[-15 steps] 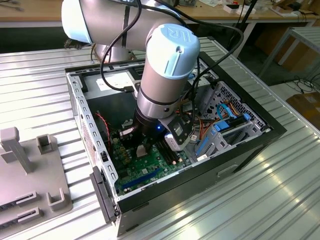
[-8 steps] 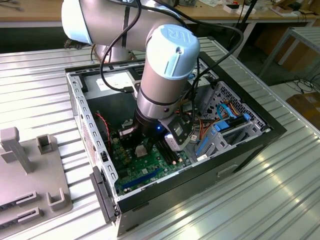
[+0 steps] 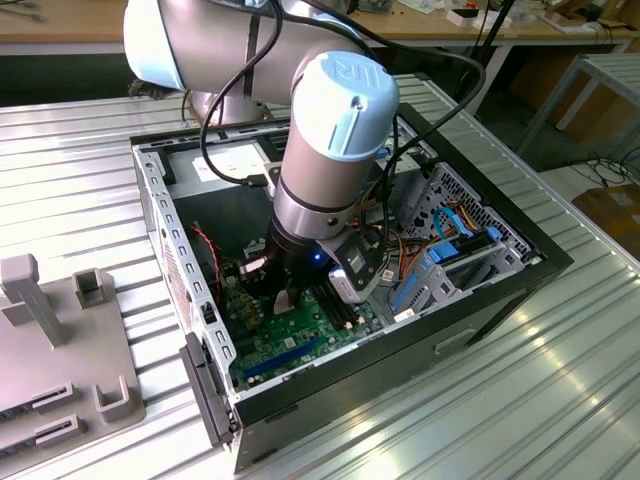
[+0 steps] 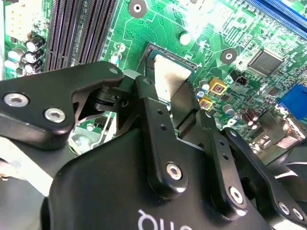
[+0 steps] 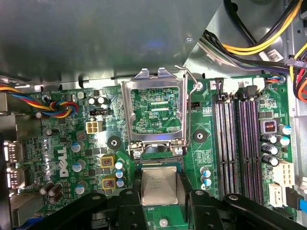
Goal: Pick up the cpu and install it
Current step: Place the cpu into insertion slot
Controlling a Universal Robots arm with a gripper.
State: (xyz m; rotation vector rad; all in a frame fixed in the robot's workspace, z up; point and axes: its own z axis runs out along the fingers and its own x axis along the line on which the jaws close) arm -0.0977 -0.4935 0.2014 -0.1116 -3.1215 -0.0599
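Motherboard point(image 5: 67, 129) below; end effector point(image 5: 161, 192) grips cpu point(image 5: 159, 184), edges hidden

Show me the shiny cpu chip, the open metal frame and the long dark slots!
cpu point(image 5: 159, 187): first wrist view, middle of its silvery face.
metal frame point(image 5: 126, 112): first wrist view, on one side bar.
long slots point(image 5: 225, 143): first wrist view, midway along one slot.
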